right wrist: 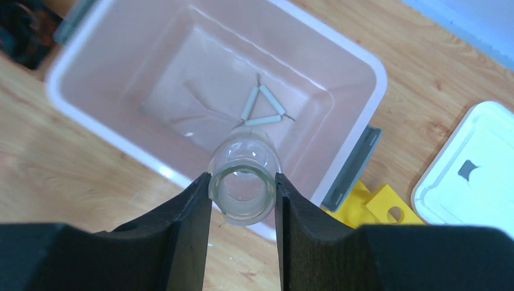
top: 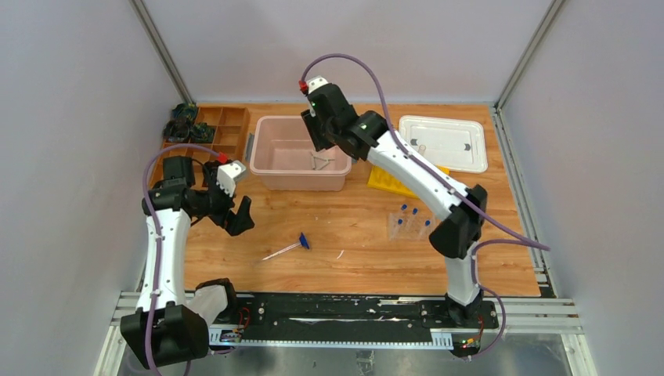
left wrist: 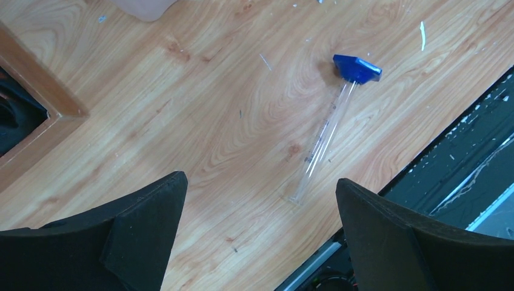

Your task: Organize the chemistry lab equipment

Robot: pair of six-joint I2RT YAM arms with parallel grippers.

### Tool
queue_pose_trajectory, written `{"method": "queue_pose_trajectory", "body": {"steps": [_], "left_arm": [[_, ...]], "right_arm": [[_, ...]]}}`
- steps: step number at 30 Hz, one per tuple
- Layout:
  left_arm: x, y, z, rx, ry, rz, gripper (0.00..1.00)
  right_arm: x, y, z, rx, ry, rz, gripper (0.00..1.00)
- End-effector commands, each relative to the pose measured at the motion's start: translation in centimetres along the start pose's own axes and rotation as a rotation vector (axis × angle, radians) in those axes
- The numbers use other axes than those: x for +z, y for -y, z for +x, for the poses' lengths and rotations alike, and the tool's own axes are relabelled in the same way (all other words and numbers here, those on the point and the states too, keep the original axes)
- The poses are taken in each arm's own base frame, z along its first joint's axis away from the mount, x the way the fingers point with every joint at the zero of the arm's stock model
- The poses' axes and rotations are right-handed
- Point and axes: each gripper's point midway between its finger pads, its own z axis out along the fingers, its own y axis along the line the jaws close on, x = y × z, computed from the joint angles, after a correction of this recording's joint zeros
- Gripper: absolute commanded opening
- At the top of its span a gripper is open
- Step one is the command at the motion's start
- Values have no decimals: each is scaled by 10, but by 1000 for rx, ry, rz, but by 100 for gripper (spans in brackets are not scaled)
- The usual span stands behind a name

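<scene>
Lab equipment looked only partly sorted from above: pale triangle (top: 319,162) in the pink bin (top: 301,182), vials (top: 407,222) and glass tube (top: 286,251) loose on the table (top: 352,235). Left wrist: left end effector (left wrist: 259,179) hovered wide open and empty over the tube. Right wrist: right end effector (right wrist: 242,194) pinched the tiny beaker (right wrist: 242,157) above the bin.

Bright even light, soft shadows, wrist pics slightly blurry.
</scene>
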Motion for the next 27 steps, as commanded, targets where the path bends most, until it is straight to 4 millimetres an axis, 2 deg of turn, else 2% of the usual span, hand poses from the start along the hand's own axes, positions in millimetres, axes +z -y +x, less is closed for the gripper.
{"method": "queue_pose_trajectory", "body": {"steps": [1, 8, 15, 20, 24, 27], "left_arm": [[0, -1, 8, 61, -22, -18, 100], [7, 4, 18, 134, -55, 9, 100], [25, 27, 35, 273, -132, 104, 100], [43, 46, 50, 342, -217, 220, 100], [57, 53, 60, 386, -271, 271, 100], [71, 50, 66, 419, -296, 245, 100]], "right_arm": [[37, 16, 40, -57, -152, 69, 0], [78, 14, 82, -93, -255, 90, 0], [105, 11, 126, -112, -347, 93, 0], [100, 15, 148, -118, -402, 104, 3], [90, 15, 156, -107, -417, 92, 7], [83, 18, 158, -111, -421, 98, 20]]}}
